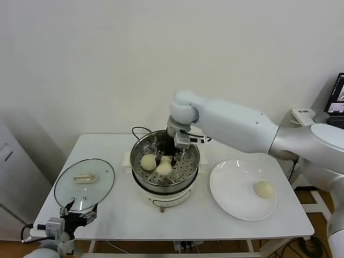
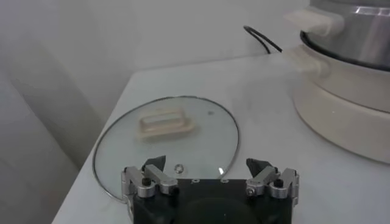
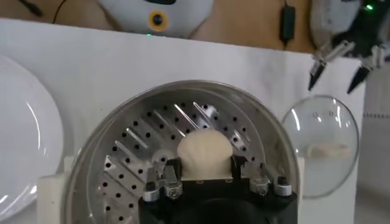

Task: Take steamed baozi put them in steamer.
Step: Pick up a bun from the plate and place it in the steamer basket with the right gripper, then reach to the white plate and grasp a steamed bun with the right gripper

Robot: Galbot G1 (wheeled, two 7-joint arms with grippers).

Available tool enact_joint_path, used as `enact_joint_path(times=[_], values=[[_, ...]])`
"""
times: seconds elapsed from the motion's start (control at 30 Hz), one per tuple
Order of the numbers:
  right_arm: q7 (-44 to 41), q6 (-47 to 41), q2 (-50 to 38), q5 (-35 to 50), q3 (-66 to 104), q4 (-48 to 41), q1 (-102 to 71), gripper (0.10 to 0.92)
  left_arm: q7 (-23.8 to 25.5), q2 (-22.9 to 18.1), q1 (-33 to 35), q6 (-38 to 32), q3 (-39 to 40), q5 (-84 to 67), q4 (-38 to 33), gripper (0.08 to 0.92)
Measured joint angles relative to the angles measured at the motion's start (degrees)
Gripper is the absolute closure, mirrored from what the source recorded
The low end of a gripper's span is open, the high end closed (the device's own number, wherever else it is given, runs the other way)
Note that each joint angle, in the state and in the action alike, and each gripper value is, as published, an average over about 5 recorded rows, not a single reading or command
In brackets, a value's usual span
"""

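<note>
Right pincer holds a baozi inside the steamer

Head view: the right pincer (image 1: pixel 171 157) reaches down into the steamer (image 1: pixel 141 142) at the counter's (image 1: pixel 107 217) centre, closed around a steamed baozi (image 1: pixel 164 167); a second bun (image 1: pixel 148 162) lies at about 9 o'clock from it on the perforated floor, and another bun (image 1: pixel 263 189) rests on the white plate (image 1: pixel 231 188) at 3 o'clock of the steamer. Left wrist view: the left pincer (image 2: pixel 211 173) hangs wide open and empty over the near edge of the glass lid (image 2: pixel 166 143). Right wrist view: the fingers (image 3: pixel 163 176) clasp the bun (image 3: pixel 205 152) from both sides above the steamer floor (image 3: pixel 134 158)
</note>
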Motion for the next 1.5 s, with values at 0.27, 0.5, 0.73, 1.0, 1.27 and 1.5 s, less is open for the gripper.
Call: enact_joint_path(times=[0.27, 0.5, 0.73, 1.0, 1.27, 1.5], values=[[0.1, 1.3, 1.2, -3.0, 1.0, -0.4, -3.1, 0.522, 0.1, -0.1, -0.4, -0.1, 0.3, 0.0, 0.5, 0.177], [0.3, 1.4, 1.3, -4.2, 1.2, -0.1, -4.2, 0.437, 0.1, 0.1, -0.4, -0.3, 0.3, 0.0, 0.8, 0.177], [0.7, 1.0, 1.1, -5.2, 1.7, -0.1, -4.3, 0.266, 0.1, 0.3, -0.4, -0.4, 0.3, 0.0, 0.8, 0.177], [0.8, -0.4, -0.3, -5.3, 4.1, -1.3, -2.3, 0.203, 0.2, 0.6, -0.5, -0.4, 0.3, -0.1, 0.9, 0.177], [0.3, -6.8, -5.6, -1.0, 4.8, -4.6, 2.7, 0.203, 0.2, 1.3, -0.8, -0.3, 0.0, -0.3, 0.5, 0.177], [-1.3, -16.0, -12.6, 5.0, 2.1, -8.2, 6.4, 0.203, 0.1, 1.5, -0.7, -0.2, 0.0, -0.3, 0.0, 0.177]])
